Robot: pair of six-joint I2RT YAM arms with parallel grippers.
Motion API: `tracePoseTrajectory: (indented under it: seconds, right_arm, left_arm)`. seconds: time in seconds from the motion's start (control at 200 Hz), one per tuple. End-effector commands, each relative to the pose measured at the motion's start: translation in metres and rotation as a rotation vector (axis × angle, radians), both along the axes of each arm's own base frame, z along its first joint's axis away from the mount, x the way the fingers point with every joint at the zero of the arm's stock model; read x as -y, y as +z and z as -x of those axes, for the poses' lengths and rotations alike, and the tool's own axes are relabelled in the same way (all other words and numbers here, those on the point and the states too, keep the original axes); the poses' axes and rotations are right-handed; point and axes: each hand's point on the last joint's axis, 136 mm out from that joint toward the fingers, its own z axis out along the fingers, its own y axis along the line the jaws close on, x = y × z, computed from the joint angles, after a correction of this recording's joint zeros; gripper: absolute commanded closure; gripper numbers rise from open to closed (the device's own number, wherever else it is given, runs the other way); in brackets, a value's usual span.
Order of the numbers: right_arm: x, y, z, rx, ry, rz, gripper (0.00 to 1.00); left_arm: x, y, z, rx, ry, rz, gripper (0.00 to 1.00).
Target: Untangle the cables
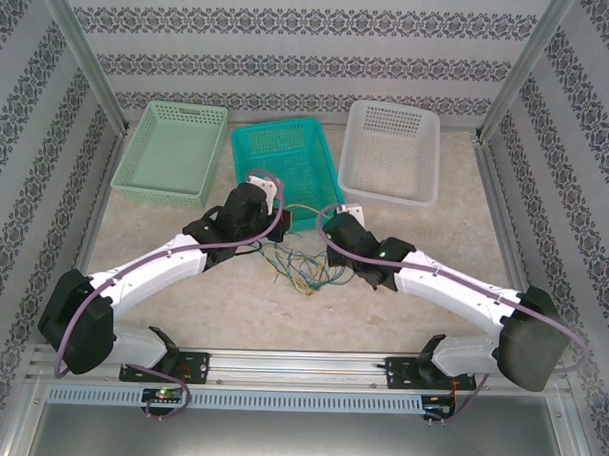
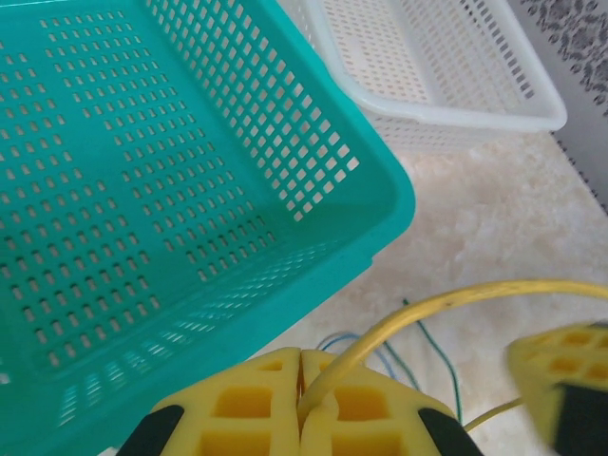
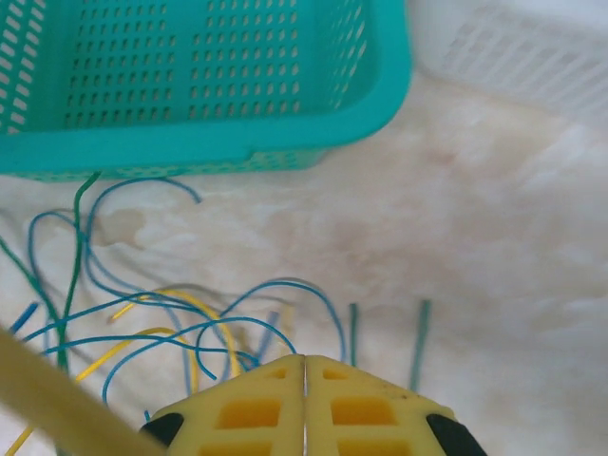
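Light, limp yellow wire [image 2: 446, 297] is clamped by the left pincer [image 2: 301, 385], best taken near an end; the right pincer [image 3: 304, 385], at three o'clock, is closed.

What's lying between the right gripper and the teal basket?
The cables: blue, yellow and green loops on the table, seen in the right wrist view.
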Motion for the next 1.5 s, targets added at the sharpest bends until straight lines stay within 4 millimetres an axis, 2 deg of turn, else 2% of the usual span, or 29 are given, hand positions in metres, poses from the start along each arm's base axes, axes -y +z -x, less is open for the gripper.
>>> tracePoseTrajectory:
  seconds: [0.0,0.08,0.21,0.34,0.575,0.659,0.784,0.989,1.009,1.054,1.114,1.134,1.174,1.209,1.374,1.494]
  right_arm:
    - [0.063,0.019,0.015,-0.029,0.04,0.419,1.0]
    - [0.078,0.034,0.016,-0.037,0.058,0.556,1.0]
    - [0.089,0.049,0.012,-0.044,0.088,0.712,1.0]
    - [0.103,0.069,0.004,0.018,0.027,0.847,1.0]
    - [0.115,0.101,0.0,0.17,-0.152,0.753,1.0]
    - [0.113,0.108,0.0,0.214,-0.189,0.642,1.0]
    - [0.08,0.094,-0.001,0.233,-0.1,0.365,0.96]
    - [0.066,0.06,0.002,0.172,-0.178,0.079,0.92]
    - [0.065,0.056,0.002,0.166,-0.186,0.066,0.88]
    - [0.062,0.048,0.002,0.149,-0.195,0.047,0.71]
    - [0.057,0.037,0.002,0.114,-0.181,0.054,0.56]
    - [0.054,0.033,0.003,0.099,-0.168,0.06,0.49]
    - [0.051,0.027,0.003,0.075,-0.151,0.075,0.26]
    - [0.049,0.023,0.004,0.059,-0.148,0.088,0.19]
    - [0.028,0.021,0.012,0.084,-0.078,0.041,0.19]
    - [0.009,0.02,0.022,0.092,-0.021,-0.042,0.25]
  left_arm:
    - [-0.033,-0.017,0.001,-0.019,0.052,-0.143,1.0]
    - [-0.043,-0.027,0.003,-0.037,0.067,-0.176,1.0]
    - [-0.055,-0.037,0.006,-0.052,0.076,-0.224,1.0]
    - [-0.066,-0.047,0.011,-0.069,0.074,-0.301,1.0]
    - [-0.076,-0.055,0.017,-0.078,0.086,-0.351,1.0]
    - [-0.077,-0.055,0.017,-0.076,0.091,-0.351,1.0]
    - [-0.068,-0.053,0.014,-0.072,0.073,-0.309,1.0]
    - [-0.045,-0.048,0.01,-0.076,0.071,-0.138,1.0]
    - [-0.043,-0.047,0.009,-0.077,0.075,-0.118,1.0]
    - [-0.039,-0.046,0.008,-0.079,0.076,-0.082,1.0]
    - [-0.035,-0.044,0.007,-0.081,0.082,-0.047,1.0]
    - [-0.035,-0.044,0.006,-0.083,0.086,-0.041,1.0]
    - [-0.033,-0.043,0.006,-0.084,0.085,-0.031,1.0]
    - [-0.033,-0.042,0.005,-0.085,0.086,-0.027,1.0]
    - [-0.028,-0.038,0.004,-0.091,0.067,-0.019,1.0]
    - [-0.022,-0.037,0.002,-0.107,0.058,-0.003,1.0]
